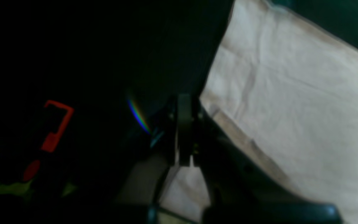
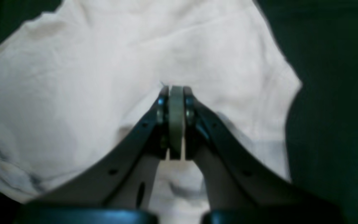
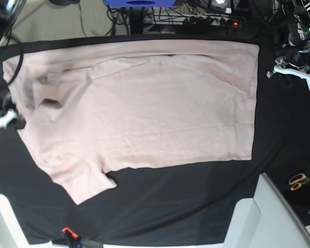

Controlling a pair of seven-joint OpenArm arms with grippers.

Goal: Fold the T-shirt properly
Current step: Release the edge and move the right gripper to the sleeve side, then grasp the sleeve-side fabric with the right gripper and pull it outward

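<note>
pink t-shirt spread flat as both arms close their jaws

the pale pink t-shirt (image 3: 144, 108) lies spread out and lightly wrinkled across the black-covered worktop (image 3: 196, 201), filling most of its far half in the base view. one short sleeve (image 3: 85, 183) sticks out toward the near left, and the straight hem (image 3: 254, 98) runs down the right side.

in the right wrist view the right gripper (image 2: 176, 93) is over the cloth, its jaws pressed together with only the pale pad showing between them. pink fabric surrounds the tips on all sides and bunches up under them, but whether a fold is actually pinched between the jaws cannot be told from here.

in the left wrist view the left gripper (image 1: 185, 105) sits right at the edge of the shirt, where pink cloth meets the dark cover. its jaws are closed too. the picture is dim, and it is unclear whether the edge of the shirt is caught in them.

off to the right, on the dark cover, a pair of orange-handled scissors (image 3: 299, 181) lies well apart from the shirt. cables and a power strip (image 3: 212, 20) run along the floor beyond the far edge of the worktop.
</note>
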